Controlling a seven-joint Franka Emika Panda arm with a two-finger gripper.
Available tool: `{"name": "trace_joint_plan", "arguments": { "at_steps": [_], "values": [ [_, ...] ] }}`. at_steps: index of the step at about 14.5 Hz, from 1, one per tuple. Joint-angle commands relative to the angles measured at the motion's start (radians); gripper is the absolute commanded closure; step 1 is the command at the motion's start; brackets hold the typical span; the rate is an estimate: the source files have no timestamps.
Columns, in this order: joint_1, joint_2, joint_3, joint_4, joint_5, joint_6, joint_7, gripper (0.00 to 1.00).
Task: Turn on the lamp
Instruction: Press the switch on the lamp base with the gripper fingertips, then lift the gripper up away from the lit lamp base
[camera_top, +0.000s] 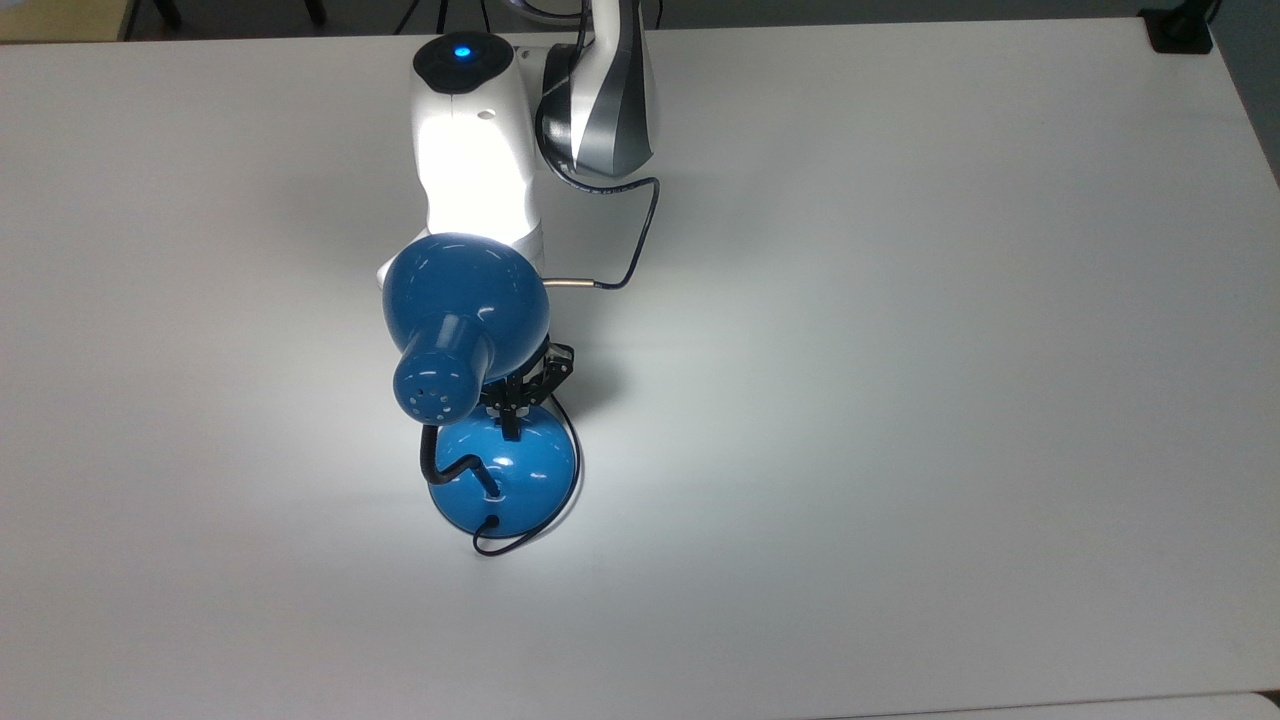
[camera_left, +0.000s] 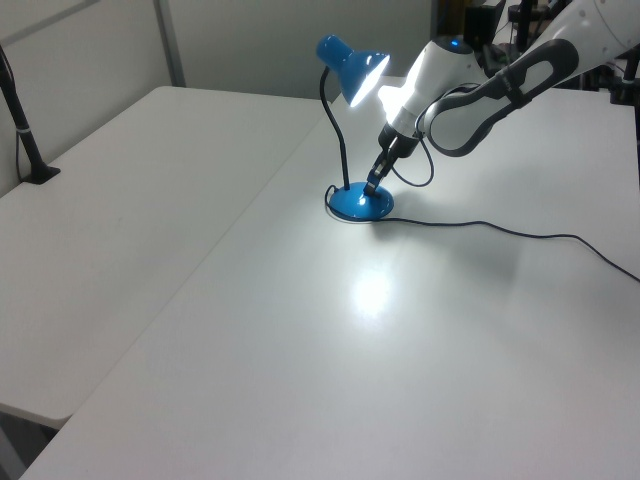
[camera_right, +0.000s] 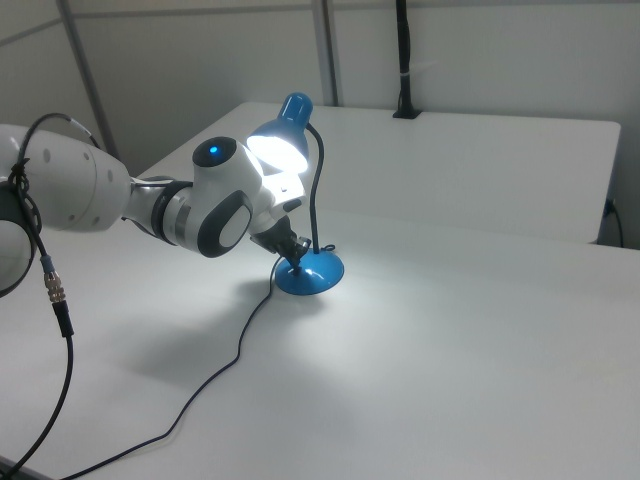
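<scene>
The blue lamp stands on the white table, and its dome shade (camera_top: 465, 300) glows and throws a bright patch on the tabletop. My gripper (camera_top: 511, 428) is shut, with its black tips pressed onto the upper edge of the round blue base (camera_top: 520, 475), where they cover the switch. In the left view the shade (camera_left: 355, 62) shines down beside my gripper (camera_left: 372, 187), which touches the base (camera_left: 355, 207). The right view has the lit shade (camera_right: 280, 135) right above my wrist, and my gripper (camera_right: 296, 265) on the base (camera_right: 318, 277).
The lamp's black cord (camera_left: 500, 230) trails across the table toward the left view's right. A thin cable (camera_top: 640, 240) loops off my wrist. A black clamped post (camera_left: 25, 130) stands at the table edge, and another clamp (camera_top: 1180, 30) sits in the top view's upper right corner.
</scene>
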Motion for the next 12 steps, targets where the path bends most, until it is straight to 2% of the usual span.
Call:
{"name": "trace_joint_plan", "arguments": {
  "at_steps": [1, 3, 6, 8, 12],
  "values": [
    [0.017, 0.027, -0.006, 0.013, -0.009, 0.016, 0.023, 1.0],
    [0.017, -0.024, -0.006, -0.003, -0.004, 0.002, 0.023, 1.0],
    [0.012, -0.155, -0.005, -0.108, -0.001, -0.07, 0.04, 1.0],
    [0.007, -0.287, -0.006, -0.188, -0.001, -0.188, 0.047, 1.0],
    [0.003, -0.436, -0.008, -0.156, -0.009, -0.546, 0.138, 1.0]
  ]
}}
